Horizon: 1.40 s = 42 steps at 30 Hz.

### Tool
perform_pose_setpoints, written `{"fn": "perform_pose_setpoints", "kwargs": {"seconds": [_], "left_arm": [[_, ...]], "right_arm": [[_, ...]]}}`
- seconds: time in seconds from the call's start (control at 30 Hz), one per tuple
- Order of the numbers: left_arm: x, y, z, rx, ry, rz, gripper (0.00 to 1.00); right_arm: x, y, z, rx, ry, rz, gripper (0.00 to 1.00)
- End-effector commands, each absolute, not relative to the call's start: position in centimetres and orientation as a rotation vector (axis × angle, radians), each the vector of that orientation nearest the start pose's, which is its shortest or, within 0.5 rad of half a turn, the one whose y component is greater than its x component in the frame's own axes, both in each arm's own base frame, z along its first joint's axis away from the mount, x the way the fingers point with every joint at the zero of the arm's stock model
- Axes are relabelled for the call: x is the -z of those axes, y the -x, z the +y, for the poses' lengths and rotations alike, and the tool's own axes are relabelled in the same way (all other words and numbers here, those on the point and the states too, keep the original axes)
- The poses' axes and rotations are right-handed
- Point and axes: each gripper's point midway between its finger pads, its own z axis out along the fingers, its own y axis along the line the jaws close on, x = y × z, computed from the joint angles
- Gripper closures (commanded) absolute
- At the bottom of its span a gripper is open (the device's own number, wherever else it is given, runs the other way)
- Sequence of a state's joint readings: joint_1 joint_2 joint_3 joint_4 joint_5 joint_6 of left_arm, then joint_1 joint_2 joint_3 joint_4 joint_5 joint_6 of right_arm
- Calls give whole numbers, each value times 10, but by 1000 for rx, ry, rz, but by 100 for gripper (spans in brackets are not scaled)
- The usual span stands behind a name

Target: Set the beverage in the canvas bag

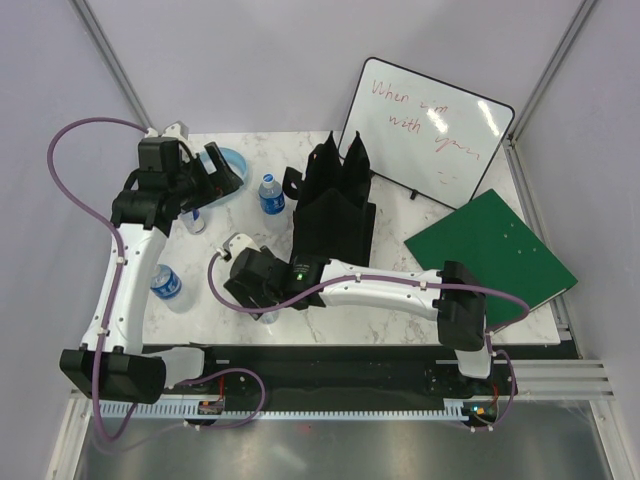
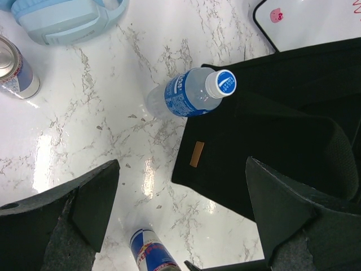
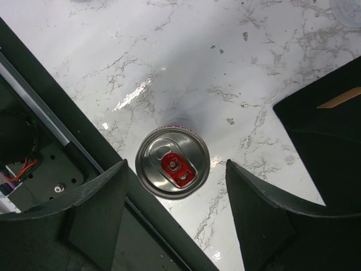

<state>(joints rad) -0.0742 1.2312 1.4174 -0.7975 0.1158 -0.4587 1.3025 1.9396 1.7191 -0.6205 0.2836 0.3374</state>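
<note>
Right gripper [image 3: 175,165]: it is hovering straight above the can [image 3: 172,169], with its fingers [image 3: 96,209] standing apart on both sides and not touching it.
Left gripper [image 2: 183,162]: it is hanging wide open near the water bottle [image 2: 189,95], holding nothing.
Beverage place: the can is standing upright on the marble table [image 3: 186,51], close to the black rail [image 3: 51,113] and beside the canvas bag [image 1: 335,215], not in it.
Risk in going down: one finger is perhaps meeting the rim and tipping the can toward the rail.
Risk in gripping: the smooth metal is perhaps slipping if the fingers are closing too high.
Risk at the bag: the soft mouth and the handles [image 1: 345,160] are perhaps catching the can.
</note>
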Motion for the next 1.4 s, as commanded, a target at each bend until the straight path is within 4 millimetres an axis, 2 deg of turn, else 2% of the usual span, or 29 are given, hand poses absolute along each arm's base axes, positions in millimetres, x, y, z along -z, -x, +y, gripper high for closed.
{"fn": "perform_pose_setpoints", "kwargs": {"seconds": [0.0, 0.13, 0.47, 0.67, 0.77, 0.8, 0.83, 0.87, 0.93, 0.97, 1.0, 1.03, 1.1, 1.17, 1.27, 1.3, 1.33, 1.37], "left_arm": [[-298, -345, -68, 466, 363, 2154, 0], [-296, -346, -68, 468, 365, 2157, 0], [-292, -349, -72, 487, 360, 2164, 1], [-290, -350, -74, 501, 355, 2168, 1], [-289, -350, -75, 504, 348, 2168, 2], [-289, -350, -76, 510, 345, 2170, 3], [-290, -350, -77, 520, 336, 2164, 3], [-292, -349, -81, 546, 321, 2160, 4], [-296, -350, -87, 576, 291, 2149, 7], [-303, -352, -92, 603, 260, 2132, 7], [-307, -352, -96, 612, 229, 2126, 9], [-312, -352, -99, 622, 205, 2116, 9], [-328, -354, -109, 638, 143, 2076, 9], [-347, -358, -119, 654, 86, 2017, 9], [-363, -362, -138, 667, 1, 1961, 8], [-360, -364, -146, 671, -27, 1969, 8], [-362, -365, -150, 676, -41, 1968, 8], [-368, -366, -156, 688, -61, 1955, 6]], "right_arm": [[-156, -161, 486, -503, 1013, 2191, 23], [-157, -161, 490, -516, 1016, 2182, 23], [-130, -165, 486, -436, 1042, 2207, 24], [-124, -167, 486, -421, 1050, 2208, 27], [-130, -168, 486, -423, 1049, 2196, 40], [-132, -169, 485, -421, 1044, 2193, 56], [-139, -169, 484, -426, 1034, 2183, 64], [-143, -170, 483, -428, 1029, 2178, 75], [-156, -170, 477, -431, 1022, 2171, 87], [-163, -171, 475, -435, 1020, 2163, 99], [-168, -171, 470, -423, 1023, 2166, 100], [-182, -171, 466, -437, 1013, 2148, 100], [-196, -172, 458, -439, 1016, 2148, 100], [-218, -173, 450, -464, 994, 2130, 100], [-244, -177, 432, -475, 956, 2117, 100], [-250, -178, 425, -468, 949, 2118, 100], [-265, -179, 416, -483, 924, 2100, 100], [-273, -181, 410, -482, 903, 2094, 100]]}}
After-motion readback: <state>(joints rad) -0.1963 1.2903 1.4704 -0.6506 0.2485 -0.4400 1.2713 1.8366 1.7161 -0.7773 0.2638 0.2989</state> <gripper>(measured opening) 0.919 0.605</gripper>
